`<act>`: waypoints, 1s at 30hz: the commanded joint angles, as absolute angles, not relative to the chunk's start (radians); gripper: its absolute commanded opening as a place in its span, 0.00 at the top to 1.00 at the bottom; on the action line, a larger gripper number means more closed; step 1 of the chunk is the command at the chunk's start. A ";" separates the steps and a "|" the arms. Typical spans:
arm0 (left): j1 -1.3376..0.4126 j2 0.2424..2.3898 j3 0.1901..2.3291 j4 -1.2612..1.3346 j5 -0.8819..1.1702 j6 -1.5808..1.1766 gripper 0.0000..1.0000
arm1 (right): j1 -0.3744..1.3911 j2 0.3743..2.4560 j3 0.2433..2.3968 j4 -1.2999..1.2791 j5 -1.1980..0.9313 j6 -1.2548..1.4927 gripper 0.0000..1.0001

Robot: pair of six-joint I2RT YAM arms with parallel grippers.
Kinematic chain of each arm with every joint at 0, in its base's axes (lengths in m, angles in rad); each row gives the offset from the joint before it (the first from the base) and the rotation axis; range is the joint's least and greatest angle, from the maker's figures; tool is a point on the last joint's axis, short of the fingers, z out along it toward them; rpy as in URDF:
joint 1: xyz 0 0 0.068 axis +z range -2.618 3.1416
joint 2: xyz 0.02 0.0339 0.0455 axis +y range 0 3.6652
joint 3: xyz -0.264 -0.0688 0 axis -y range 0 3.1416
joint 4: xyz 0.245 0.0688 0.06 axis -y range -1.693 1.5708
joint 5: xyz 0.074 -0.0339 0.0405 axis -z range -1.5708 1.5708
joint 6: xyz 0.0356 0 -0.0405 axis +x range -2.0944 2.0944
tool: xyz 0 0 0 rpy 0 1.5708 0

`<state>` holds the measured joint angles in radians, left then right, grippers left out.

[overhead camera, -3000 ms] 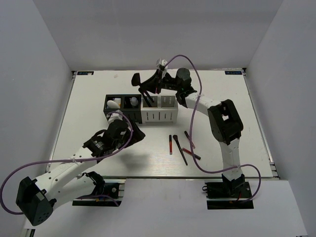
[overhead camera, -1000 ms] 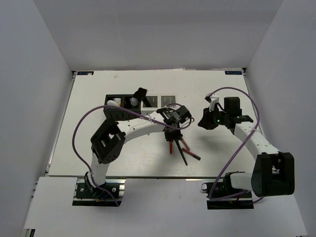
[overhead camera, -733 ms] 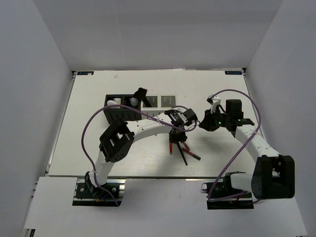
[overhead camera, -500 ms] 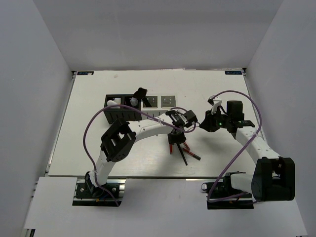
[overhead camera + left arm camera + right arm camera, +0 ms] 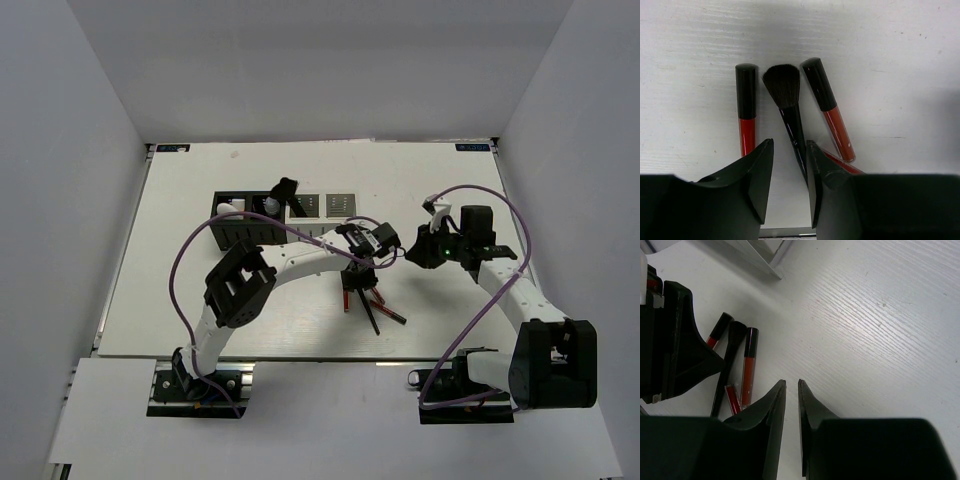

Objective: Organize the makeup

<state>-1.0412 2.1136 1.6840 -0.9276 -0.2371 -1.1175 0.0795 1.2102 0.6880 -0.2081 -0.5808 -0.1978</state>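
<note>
The loose makeup lies in the middle of the table: a black brush (image 5: 785, 87) between two thin red sticks (image 5: 746, 120) (image 5: 827, 112), with a third red stick (image 5: 840, 162) crossing under it. My left gripper (image 5: 358, 280) (image 5: 790, 144) hangs low over them, open, its jaws a little apart. The brush handle runs under the gap, close to the right finger, and nothing is gripped. My right gripper (image 5: 415, 255) (image 5: 791, 382) hovers to the right of the pile, its jaws a narrow gap apart and empty. The sticks (image 5: 749, 360) show at its left.
The black-and-white slotted organizer (image 5: 250, 228) stands at the back left. It holds a white oval (image 5: 228, 209), a small bottle (image 5: 268, 206) and an upright black brush (image 5: 285, 190). The left arm's body (image 5: 675, 340) fills the left side of the right wrist view.
Three seconds ago the left arm was near left and the right gripper at the organizer; both now flank the pile. In the last second the left jaws opened slightly.
</note>
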 commanded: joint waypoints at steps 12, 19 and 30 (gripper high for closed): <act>-1.045 2.178 1.755 -0.933 -0.270 -1.114 0.57 | 0.061 1.187 0.673 -0.189 -0.603 -0.199 0.78; -1.045 2.195 1.756 -0.936 -0.252 -1.117 0.63 | 0.055 1.187 0.673 -0.190 -0.606 -0.196 0.78; -1.045 2.168 1.744 -0.936 -0.267 -1.120 0.87 | 0.048 1.192 0.680 -0.207 -0.615 -0.207 0.78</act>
<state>-1.0412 2.1887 1.7279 -0.9344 -0.2481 -1.1149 0.0578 1.2095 0.6731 -0.2092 -0.5888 -0.1982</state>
